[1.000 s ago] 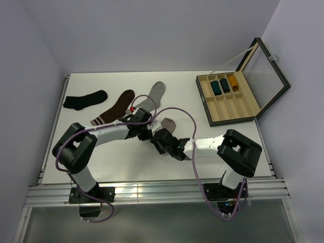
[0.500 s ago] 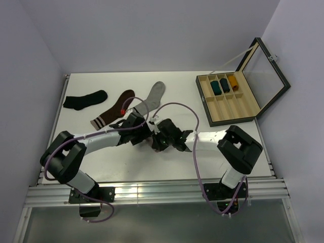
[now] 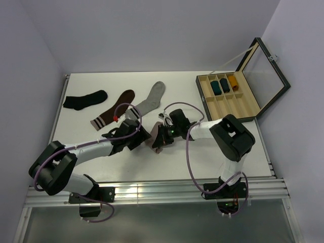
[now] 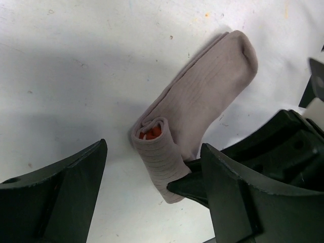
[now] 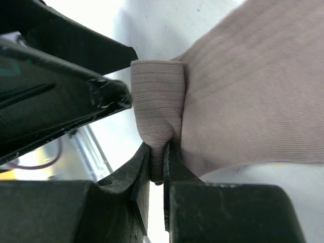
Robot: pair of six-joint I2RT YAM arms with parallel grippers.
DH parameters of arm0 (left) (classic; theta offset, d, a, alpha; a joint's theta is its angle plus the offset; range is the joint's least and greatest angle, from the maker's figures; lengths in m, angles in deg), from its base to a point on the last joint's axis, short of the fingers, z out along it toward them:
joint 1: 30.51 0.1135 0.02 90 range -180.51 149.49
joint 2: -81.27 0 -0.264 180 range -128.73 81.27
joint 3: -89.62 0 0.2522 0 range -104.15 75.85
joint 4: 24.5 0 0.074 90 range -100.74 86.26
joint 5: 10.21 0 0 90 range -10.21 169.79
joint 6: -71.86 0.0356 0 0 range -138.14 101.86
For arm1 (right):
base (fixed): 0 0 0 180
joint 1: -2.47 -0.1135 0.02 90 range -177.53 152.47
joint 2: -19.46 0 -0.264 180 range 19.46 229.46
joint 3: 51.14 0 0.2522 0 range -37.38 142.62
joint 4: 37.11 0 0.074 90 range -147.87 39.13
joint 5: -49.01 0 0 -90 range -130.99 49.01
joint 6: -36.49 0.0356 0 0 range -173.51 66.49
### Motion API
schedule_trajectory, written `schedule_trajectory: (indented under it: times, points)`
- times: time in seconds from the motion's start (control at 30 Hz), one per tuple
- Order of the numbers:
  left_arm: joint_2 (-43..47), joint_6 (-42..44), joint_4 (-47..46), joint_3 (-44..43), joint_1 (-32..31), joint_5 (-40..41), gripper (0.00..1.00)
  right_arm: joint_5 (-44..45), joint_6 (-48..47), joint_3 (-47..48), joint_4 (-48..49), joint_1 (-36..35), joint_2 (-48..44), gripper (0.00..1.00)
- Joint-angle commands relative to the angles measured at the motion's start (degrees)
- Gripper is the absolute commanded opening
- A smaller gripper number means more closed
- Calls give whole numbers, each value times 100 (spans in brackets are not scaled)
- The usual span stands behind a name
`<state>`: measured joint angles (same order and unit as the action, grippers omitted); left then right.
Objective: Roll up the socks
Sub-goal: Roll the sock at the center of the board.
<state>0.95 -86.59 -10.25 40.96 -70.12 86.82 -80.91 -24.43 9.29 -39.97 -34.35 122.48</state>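
The dusty pink sock (image 4: 202, 96) lies flat on the white table with its cuff end wound into a short roll (image 4: 158, 152); red shows in the roll's core. My right gripper (image 5: 157, 169) is shut on the end of that roll (image 5: 158, 111). My left gripper (image 4: 152, 197) stands open astride the roll without touching it, one finger (image 4: 55, 202) on each side. From above, both grippers (image 3: 143, 136) (image 3: 161, 136) meet over the pink sock (image 3: 156, 148) at the table's middle. The light grey sock (image 3: 153, 96) lies flat behind them.
A black sock (image 3: 85, 99) and a dark brown sock (image 3: 115, 108) with a pale striped cuff lie at the back left. An open wooden box (image 3: 230, 109) with several compartments, three holding rolled socks, stands at the back right. Purple cables loop over both arms.
My left gripper has opened and let go of the pink roll. My right gripper has closed on the roll's end, and both arms have shifted over the sock.
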Motion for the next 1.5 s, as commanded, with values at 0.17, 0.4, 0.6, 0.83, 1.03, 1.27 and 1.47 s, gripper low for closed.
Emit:
schedule_trajectory:
  times: [0.17, 0.4, 0.6, 0.83, 1.03, 1.27, 1.47]
  points:
    - [-151, -152, -462, 0, -37, -149, 75, -973, 695, 280, 141, 368, 499, 0]
    - [-292, -195, -410, 26, -55, -88, 67, -1149, 906, 395, 150, 535, 763, 0]
    - [-494, -222, -348, -52, -46, -44, 57, -1150, 924, 439, 71, 606, 842, 0]
    - [-722, -240, -287, -184, -46, -35, 44, -1167, 1012, 439, 167, 632, 869, 0]
    - [-916, -161, -172, -299, -55, -87, 21, -764, 608, 422, -149, 623, 439, 8]
    - [-1003, 243, 186, -571, -55, -184, 10, 587, -647, 158, -614, 387, -887, 42]
    - [-1214, 744, 443, -975, -55, -412, 9, 2539, -1622, -150, -668, -438, -1916, 58]
